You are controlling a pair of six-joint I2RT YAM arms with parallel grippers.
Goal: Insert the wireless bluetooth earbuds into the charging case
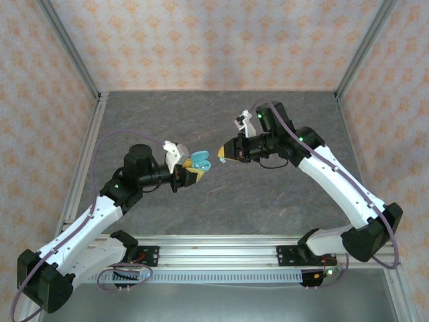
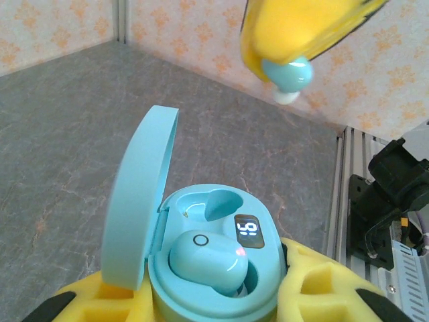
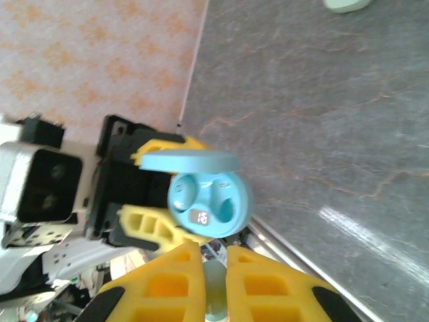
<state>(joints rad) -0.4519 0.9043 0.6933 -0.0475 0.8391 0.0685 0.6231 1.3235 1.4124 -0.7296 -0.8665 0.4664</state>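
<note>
The light-blue oval plastic charging case [image 2: 201,307] is up off the table, pinched in the yellow foam fingers of the left gripper [image 1: 192,169]. Its round lid [image 2: 137,201] stands open along one side like a little wall, so that side is blocked. The far cup [image 2: 213,203] in the case is open. The near cup is filled by a light-blue pebble-shaped plastic earbud [image 2: 208,261]. The right gripper [image 1: 223,153], closed on a second earbud [image 2: 287,75], hangs in front of the case's open face, with a small gap of air between. Wide grey stone-look table [image 1: 201,114] lies under both arms. Patterned walls [image 1: 201,40] and metal posts [image 1: 74,47] fence it in.
</note>
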